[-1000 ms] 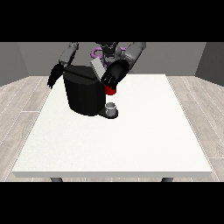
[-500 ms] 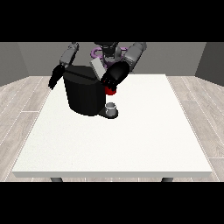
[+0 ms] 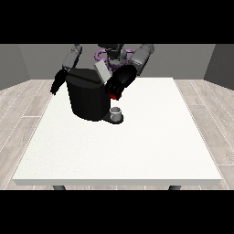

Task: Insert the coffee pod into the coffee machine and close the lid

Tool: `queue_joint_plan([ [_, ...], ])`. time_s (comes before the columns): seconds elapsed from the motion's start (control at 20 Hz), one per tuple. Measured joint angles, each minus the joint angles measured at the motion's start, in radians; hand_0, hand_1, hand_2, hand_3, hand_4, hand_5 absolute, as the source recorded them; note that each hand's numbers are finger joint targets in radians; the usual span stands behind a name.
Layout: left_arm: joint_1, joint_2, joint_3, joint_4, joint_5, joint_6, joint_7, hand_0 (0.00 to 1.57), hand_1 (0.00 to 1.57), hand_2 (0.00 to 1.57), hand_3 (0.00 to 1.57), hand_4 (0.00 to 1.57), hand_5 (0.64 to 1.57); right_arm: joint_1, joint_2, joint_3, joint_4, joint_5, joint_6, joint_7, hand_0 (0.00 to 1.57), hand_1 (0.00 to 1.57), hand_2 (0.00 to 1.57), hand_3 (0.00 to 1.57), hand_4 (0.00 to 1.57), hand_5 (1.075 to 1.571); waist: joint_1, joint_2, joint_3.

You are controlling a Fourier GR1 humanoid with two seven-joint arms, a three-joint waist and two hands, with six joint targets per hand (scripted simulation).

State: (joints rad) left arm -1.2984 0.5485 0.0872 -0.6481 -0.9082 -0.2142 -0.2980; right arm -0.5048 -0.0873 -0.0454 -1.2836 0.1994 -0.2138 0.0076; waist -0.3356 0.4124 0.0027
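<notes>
While the robot hand [image 3: 119, 82] at the view's right is held beside the coffee machine [image 3: 88, 97], its lid [image 3: 102, 71] is seen raised; finger state cannot be told.

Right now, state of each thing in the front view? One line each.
coffee machine: upright on the table, lid raised.
lid: open, tilted up.
hand at the view's right: at the machine's top, by the lid; fingers unclear.
hand at the view's left: beside the machine, hanging down.
red thing at the machine: just below the hand at the view's right.
grey cup: upright on the machine's base.
</notes>
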Motion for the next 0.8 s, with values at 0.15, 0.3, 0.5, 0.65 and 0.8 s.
queue_joint_plan([
  [0.15, 0.008, 0.000, 0.003, 0.007, -0.007, 0.011, 0.006, 0.00, 0.00, 0.56, 0.46, 0.00, 1.571, 0.008, 0.000, 0.006, -0.001, 0.008, 0.000, 0.007, 0.00, 0.00, 0.00, 0.00, 0.00, 1.571, 0.002, -0.009, -0.0003],
  [0.3, 0.002, 0.006, 0.009, 0.014, -0.009, 0.014, -0.002, 0.00, 0.00, 0.48, 0.38, 0.00, 1.571, -0.003, -0.002, 0.002, -0.003, 0.002, 0.005, 0.014, 0.00, 0.00, 0.00, 0.00, 0.09, 1.571, 0.000, -0.006, -0.0007],
  [0.5, 0.014, -0.010, 0.007, 0.021, -0.013, 0.012, 0.007, 0.00, 0.00, 0.30, 0.20, 0.00, 1.571, -0.003, -0.001, -0.007, 0.007, -0.008, 0.008, 0.023, 0.00, 0.00, 0.00, 0.00, 0.00, 1.571, 0.015, -0.030, -0.0005],
  [0.65, 0.035, -0.030, 0.005, 0.022, -0.012, 0.001, 0.026, 0.00, 0.00, 0.00, 0.06, 0.00, 1.571, 0.023, 0.003, -0.019, 0.033, -0.017, 0.006, 0.013, 0.00, 0.00, 0.00, 0.00, 0.00, 1.571, 0.044, -0.075, -0.0014],
  [0.8, 0.081, -0.076, 0.001, 0.013, -0.002, -0.010, 0.043, 0.00, 0.00, 0.00, 0.00, 0.00, 1.571, 0.070, 0.007, -0.032, 0.070, -0.027, 0.005, -0.004, 0.00, 0.00, 0.00, 0.00, 0.00, 1.571, 0.088, -0.140, -0.0018],
])
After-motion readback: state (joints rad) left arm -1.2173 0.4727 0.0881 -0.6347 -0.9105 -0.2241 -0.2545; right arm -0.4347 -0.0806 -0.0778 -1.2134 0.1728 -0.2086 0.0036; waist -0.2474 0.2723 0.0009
